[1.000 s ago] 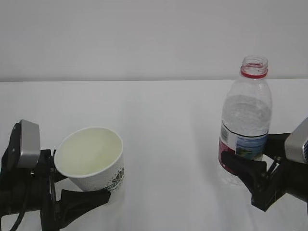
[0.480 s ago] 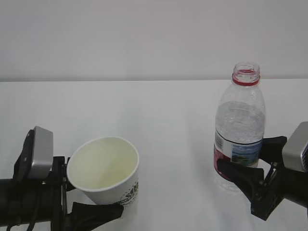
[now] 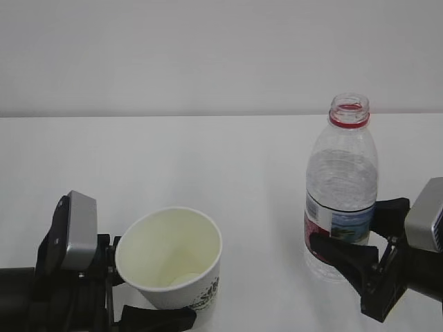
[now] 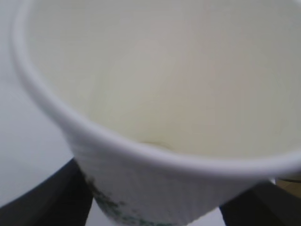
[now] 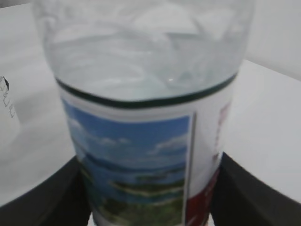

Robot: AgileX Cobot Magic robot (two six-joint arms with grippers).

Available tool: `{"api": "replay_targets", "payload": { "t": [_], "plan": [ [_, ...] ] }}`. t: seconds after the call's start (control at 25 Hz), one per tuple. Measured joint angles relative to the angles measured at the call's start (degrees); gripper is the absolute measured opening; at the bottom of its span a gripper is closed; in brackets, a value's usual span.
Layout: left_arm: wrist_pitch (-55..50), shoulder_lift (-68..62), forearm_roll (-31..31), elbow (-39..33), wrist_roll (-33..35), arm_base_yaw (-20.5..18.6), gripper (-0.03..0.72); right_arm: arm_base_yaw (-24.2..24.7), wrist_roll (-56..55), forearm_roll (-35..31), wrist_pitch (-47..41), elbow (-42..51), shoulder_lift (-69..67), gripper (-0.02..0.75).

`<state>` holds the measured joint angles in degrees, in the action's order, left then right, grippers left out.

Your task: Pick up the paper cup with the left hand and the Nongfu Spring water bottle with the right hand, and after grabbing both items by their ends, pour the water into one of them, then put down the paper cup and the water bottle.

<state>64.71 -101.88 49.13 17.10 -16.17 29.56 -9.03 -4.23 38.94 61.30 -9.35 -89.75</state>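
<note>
- While both items are held, the left hand [image 3: 149,304] clamps the paper cup [image 3: 173,256] near left, tilted
- right hand [image 3: 360,259] grips the Nongfu Spring water bottle [image 3: 341,190], upright at right
- Next, I judge: bring mouths together, tip bottle

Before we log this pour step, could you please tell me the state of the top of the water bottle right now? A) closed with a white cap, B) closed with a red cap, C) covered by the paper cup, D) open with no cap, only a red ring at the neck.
D: the bottle stands upright with an open mouth, only a red ring round its neck, well apart from the cup.
</note>
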Motion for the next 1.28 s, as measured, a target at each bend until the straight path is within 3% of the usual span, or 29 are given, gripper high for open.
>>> {"api": "replay_targets", "payload": {
  "t": [0.64,1.28],
  "plan": [
    [-2.11,-0.87,-5.58,3.66,0.44,7.59,0.557,0.00,0.15,2.64,0.00,-0.24,0.00,0.503],
    [-2.73,-1.11,-7.18,4.14,0.44,7.88,0.557,0.00,0.25,3.92,0.00,-3.17,0.11,0.503]
  ]
}}
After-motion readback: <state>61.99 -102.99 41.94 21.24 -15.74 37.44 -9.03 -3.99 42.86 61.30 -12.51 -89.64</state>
